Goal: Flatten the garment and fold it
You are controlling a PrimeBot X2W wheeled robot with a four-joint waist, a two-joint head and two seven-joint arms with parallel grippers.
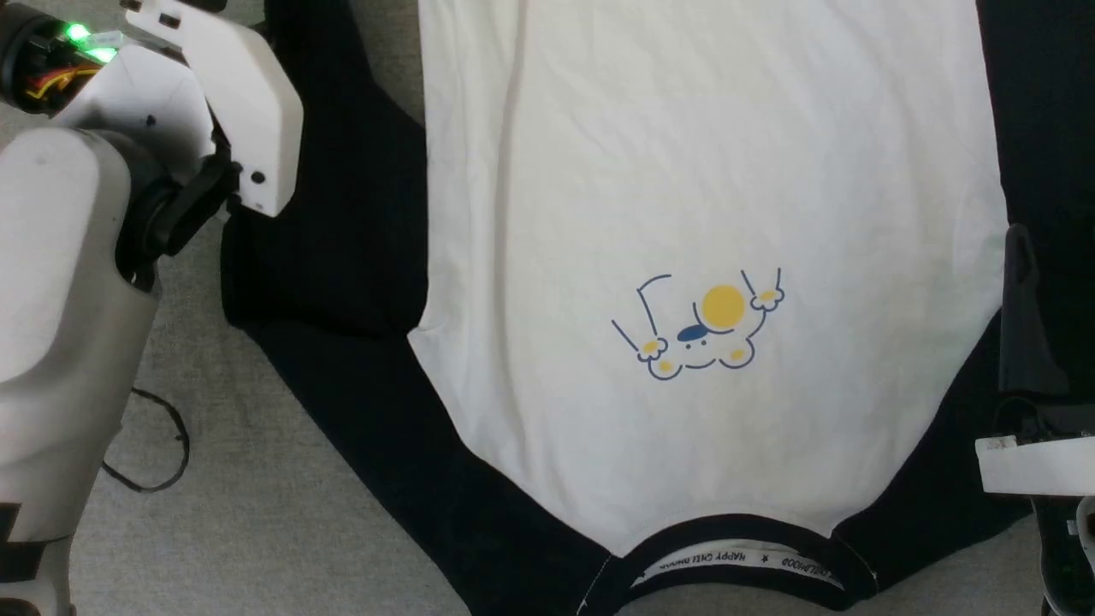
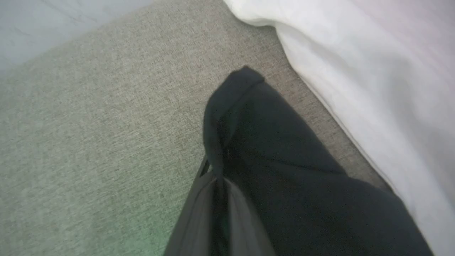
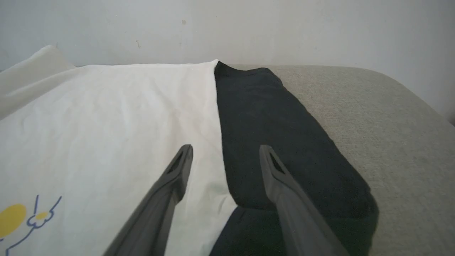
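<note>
At the left side of the grey cushion point(image 1: 282, 530), the left gripper point(image 2: 213, 176) was clamped on an edge of the black left sleeve point(image 2: 284, 142), apparently with cloth between its fingers, though dark on dark made that hard to read. The garment point(image 1: 701, 171) lay flat and face up, its long axis running away from the robot, collar point(image 1: 736, 524) at the near edge, its white body to that gripper's right. The right gripper point(image 3: 225, 153) hung with jaws parted above the right sleeve point(image 3: 277, 135) seam.
</note>
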